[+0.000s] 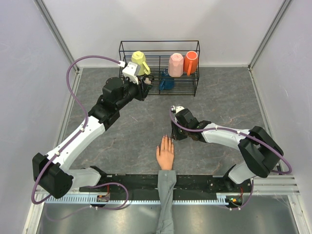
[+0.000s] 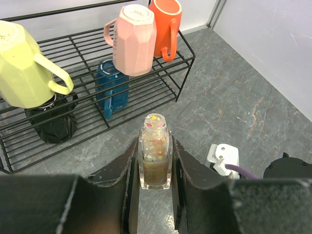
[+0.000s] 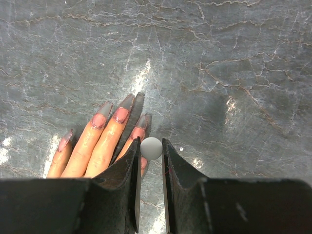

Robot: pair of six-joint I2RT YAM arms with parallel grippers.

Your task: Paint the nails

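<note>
The peach mannequin hand (image 1: 165,153) with a grey sleeve lies palm down at the table's near middle. In the right wrist view its nails (image 3: 120,115) look pinkish with long grey tips; the fingers point away. My right gripper (image 3: 150,147) is shut on a round grey cap (image 3: 151,148), just over the rightmost visible finger; whatever hangs under the cap is hidden. It shows in the top view (image 1: 174,136) just right of the fingertips. My left gripper (image 2: 155,148) is shut on an uncapped glitter polish bottle (image 2: 155,151), held upright near the rack (image 1: 145,84).
A black wire rack (image 1: 195,73) at the back holds a yellow mug (image 1: 139,62), a pink mug (image 1: 176,64), an orange mug (image 1: 191,62) and a blue mug (image 1: 166,81). A black mug (image 2: 51,119) lies on its lower shelf. Grey walls enclose the table.
</note>
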